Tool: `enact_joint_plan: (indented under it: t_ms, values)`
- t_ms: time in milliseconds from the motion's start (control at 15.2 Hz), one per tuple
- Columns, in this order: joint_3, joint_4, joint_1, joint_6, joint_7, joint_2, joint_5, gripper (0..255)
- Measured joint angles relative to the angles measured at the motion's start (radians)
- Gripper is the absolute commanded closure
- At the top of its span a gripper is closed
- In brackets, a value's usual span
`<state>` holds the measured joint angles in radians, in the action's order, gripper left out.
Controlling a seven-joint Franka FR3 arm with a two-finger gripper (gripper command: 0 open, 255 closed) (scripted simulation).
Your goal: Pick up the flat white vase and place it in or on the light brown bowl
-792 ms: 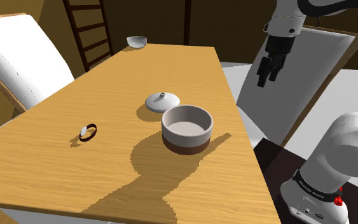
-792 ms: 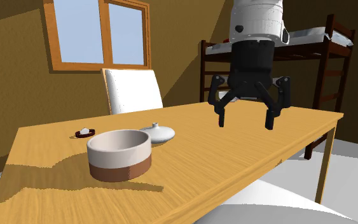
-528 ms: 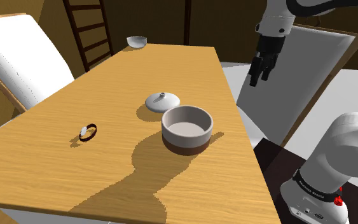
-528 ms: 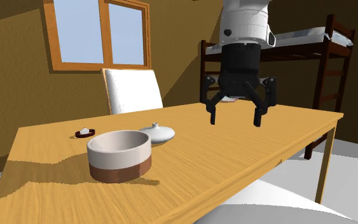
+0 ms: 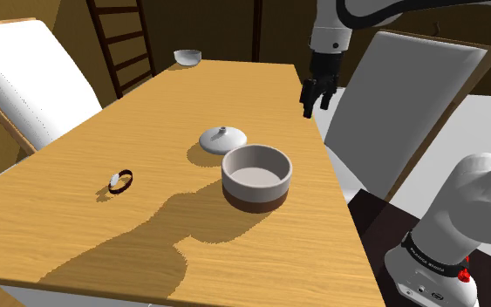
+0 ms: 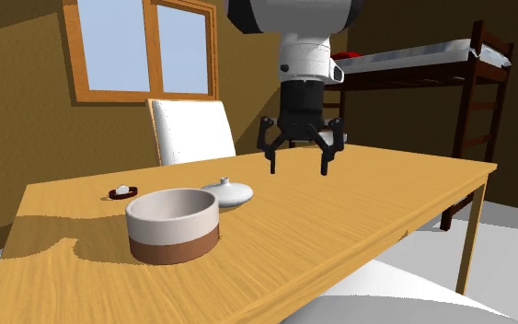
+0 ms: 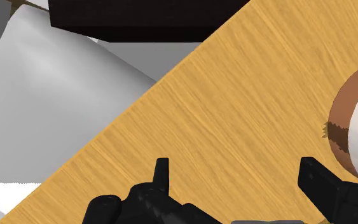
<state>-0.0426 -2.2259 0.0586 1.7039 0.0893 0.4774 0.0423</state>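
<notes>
Wooden table (image 5: 147, 227), broad. On it the brown-banded bowl (image 5: 256, 177) stands upright; the flat white vase (image 5: 222, 139) sits just beside it on the tabletop. Your gripper (image 6: 298, 169) hovers above the table near its edge, fingers spread wide, clasping nothing.

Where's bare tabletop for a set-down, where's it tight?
Free: between the small grey dish and the vase; also the table end nearest the shoulder camera, past the bowl and dark ring. Tight: vase beside bowl, mid-table.
</notes>
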Motion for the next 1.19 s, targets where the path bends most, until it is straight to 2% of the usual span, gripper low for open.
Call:
enact_joint_plan:
  t_ms: [462, 726, 1188]
  values:
    - [-0.063, 0.2, 0.034, 0.058, 0.052, -0.254, 0.001, 0]
    - [-0.094, 0.345, 0.054, 0.053, 0.083, -0.393, -0.013, 0]
    - [-0.137, 0.672, 0.104, 0.011, 0.139, -0.68, -0.065, 0]
